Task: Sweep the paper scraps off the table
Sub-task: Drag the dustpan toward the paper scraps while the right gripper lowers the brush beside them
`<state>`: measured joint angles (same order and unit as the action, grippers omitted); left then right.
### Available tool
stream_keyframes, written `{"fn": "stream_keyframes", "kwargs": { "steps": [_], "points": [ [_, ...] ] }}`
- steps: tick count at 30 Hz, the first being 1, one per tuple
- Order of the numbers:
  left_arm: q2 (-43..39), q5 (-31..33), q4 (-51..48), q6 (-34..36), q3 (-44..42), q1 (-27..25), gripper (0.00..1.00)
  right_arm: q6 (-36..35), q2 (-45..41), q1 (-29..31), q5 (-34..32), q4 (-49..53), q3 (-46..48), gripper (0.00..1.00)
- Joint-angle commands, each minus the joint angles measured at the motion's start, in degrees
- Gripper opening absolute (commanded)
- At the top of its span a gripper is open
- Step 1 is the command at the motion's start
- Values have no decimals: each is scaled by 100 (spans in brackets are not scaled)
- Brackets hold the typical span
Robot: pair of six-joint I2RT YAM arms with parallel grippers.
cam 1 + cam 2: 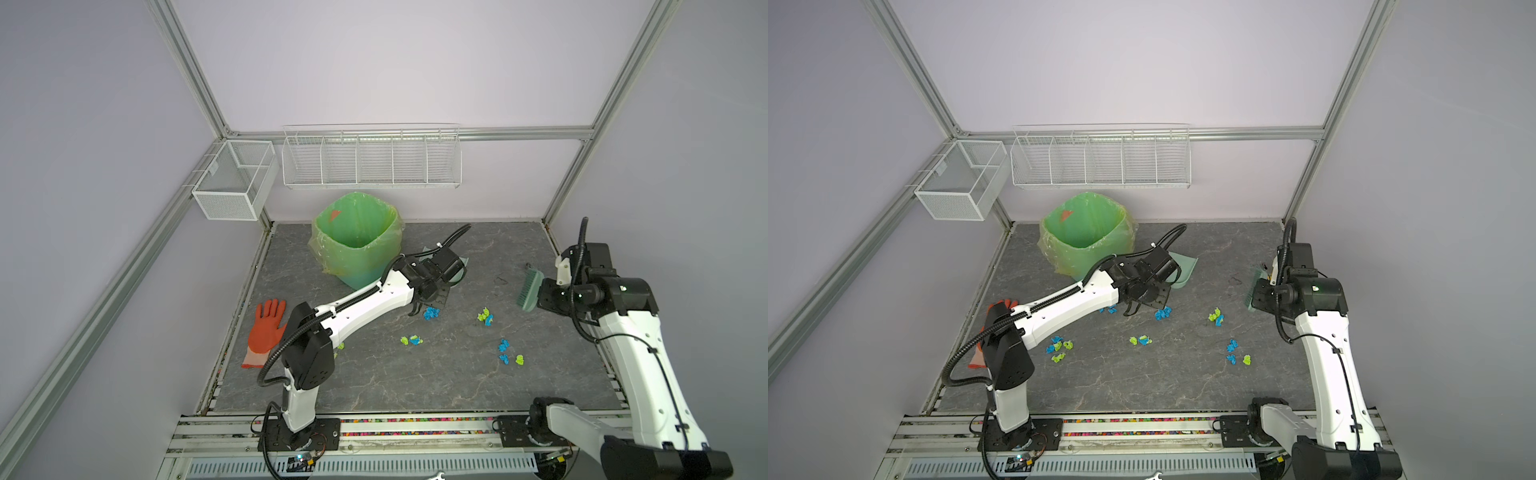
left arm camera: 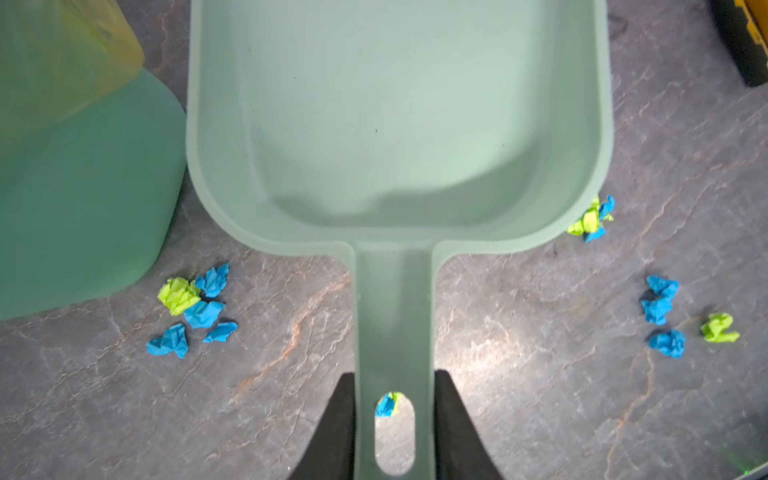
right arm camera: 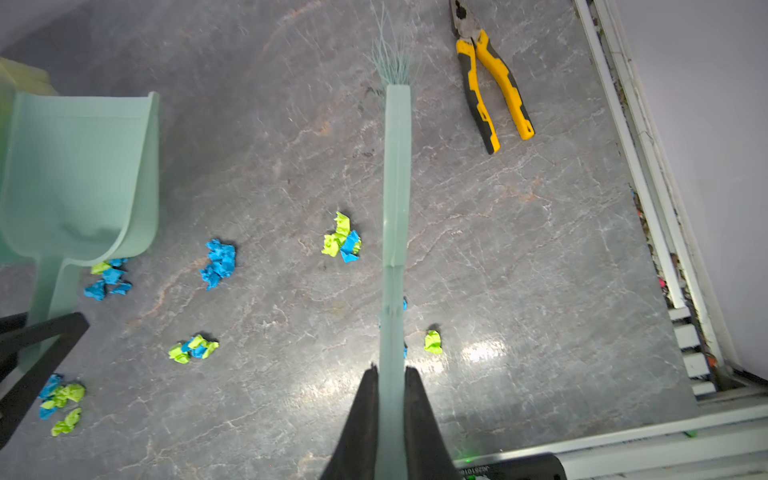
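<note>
Across the middle of the table [image 1: 374, 374], I see the paper scraps [image 1: 431, 313] in blue-and-green clusters. At one o'clock from the all-blue cluster, my left gripper [image 2: 395, 376] clamps the dustpan [image 2: 395, 124] handle; toward three o'clock, my right gripper [image 3: 392, 372] pinches the brush [image 3: 397, 166] handle.

At the back left of the bench [image 1: 374, 374], a bin [image 1: 361, 266]; just right of it, a dustpan [image 2: 399, 104], handle clamped in the left tool [image 2: 395, 382]. In front of the dustpan and across the middle, paper scraps [image 1: 431, 313] in separate clusters. Far right, a brush [image 1: 530, 293] gripped in the right tool [image 3: 390, 374], pliers [image 3: 500, 81] on the bench near its bristle end. At the left edge, a glove [image 1: 266, 328]. On the back wall above the bin, a wire rack [image 1: 372, 160].
</note>
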<state>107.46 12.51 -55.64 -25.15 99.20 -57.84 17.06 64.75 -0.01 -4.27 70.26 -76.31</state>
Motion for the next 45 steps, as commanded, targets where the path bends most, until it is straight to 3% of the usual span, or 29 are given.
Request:
{"fn": "stream_keyframes", "kwargs": {
  "steps": [1,9,24,45],
  "points": [
    [-443,-109,-105,154,-346,-116,12,-203,269,110,-394,460,-211,7],
    [-882,-373,-3,136,-1079,-585,12,-411,898,271,-516,611,-522,7],
    [-598,-571,-214,214,-1343,-1341,12,-857,1536,581,-241,270,-606,7],
    [295,-988,-171,119,-921,-1379,12,-1076,2187,740,-567,152,-883,7]
  ]
}}
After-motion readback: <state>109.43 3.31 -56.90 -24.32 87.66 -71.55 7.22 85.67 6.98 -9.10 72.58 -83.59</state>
